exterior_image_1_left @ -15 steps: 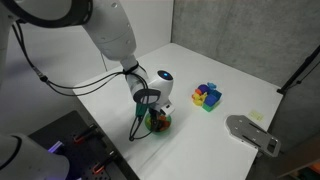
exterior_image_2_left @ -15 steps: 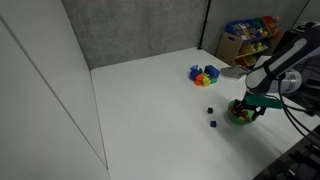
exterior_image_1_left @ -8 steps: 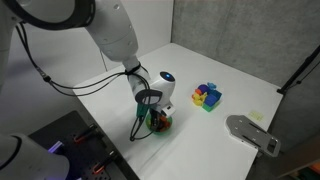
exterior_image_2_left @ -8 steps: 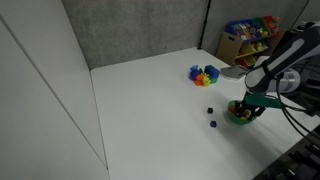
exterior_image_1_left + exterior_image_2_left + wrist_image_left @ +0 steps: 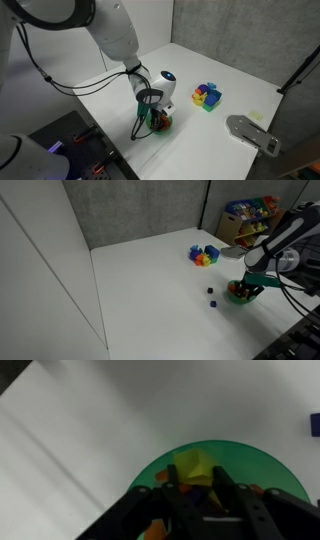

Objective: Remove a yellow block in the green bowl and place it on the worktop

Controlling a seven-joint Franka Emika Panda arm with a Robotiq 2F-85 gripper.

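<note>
The green bowl [image 5: 265,465] fills the lower middle of the wrist view and stands on the white worktop [image 5: 90,430]. My gripper [image 5: 197,478] reaches down into it, and its two dark fingers are shut on a yellow block [image 5: 195,463] from both sides. Orange pieces lie under the fingers in the bowl. In both exterior views the gripper [image 5: 155,115] [image 5: 245,286] hangs straight over the bowl [image 5: 161,121] [image 5: 240,296] near the worktop's [image 5: 200,140] [image 5: 150,280] edge, and it hides the block there.
A cluster of blue, yellow and orange blocks [image 5: 207,96] [image 5: 204,255] sits further along the worktop. A grey paddle-shaped plate [image 5: 252,133] lies near one corner. Two small dark blocks [image 5: 209,290] [image 5: 212,304] lie beside the bowl. A shelf of coloured items [image 5: 250,220] stands behind the table.
The jaws have closed from wide open onto the yellow block inside the bowl. The arm itself has stayed in place over the bowl.
</note>
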